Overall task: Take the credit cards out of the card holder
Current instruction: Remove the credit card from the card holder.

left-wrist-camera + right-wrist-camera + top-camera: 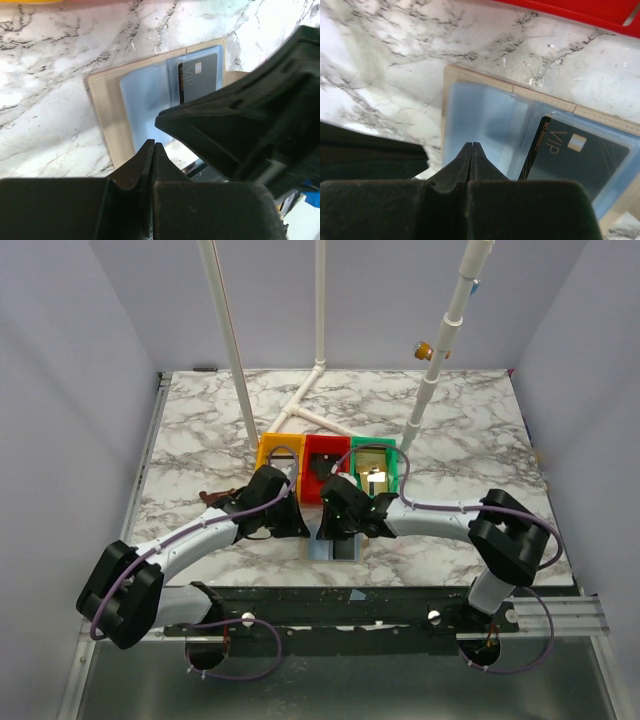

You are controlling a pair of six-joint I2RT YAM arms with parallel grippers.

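The card holder (105, 115) lies open on the marble near the table's front edge, tan rim with pale blue clear sleeves. It also shows in the right wrist view (480, 110) and the top view (334, 550). A black "VIP" credit card (580, 155) sits inside one sleeve and also shows in the left wrist view (197, 75). A shiny gold credit card (373, 466) lies in the green tray (397, 462). My left gripper (152, 146) is shut and empty at the holder's near edge. My right gripper (471, 146) is shut, its tip over the empty blue sleeve beside the black card.
Yellow (270, 448), red (318, 450) and green trays stand in a row just behind the holder. White pipe posts (318, 370) rise at the back. Both arms (200, 535) crowd together over the holder; the right gripper's body (250, 125) fills the right of the left wrist view.
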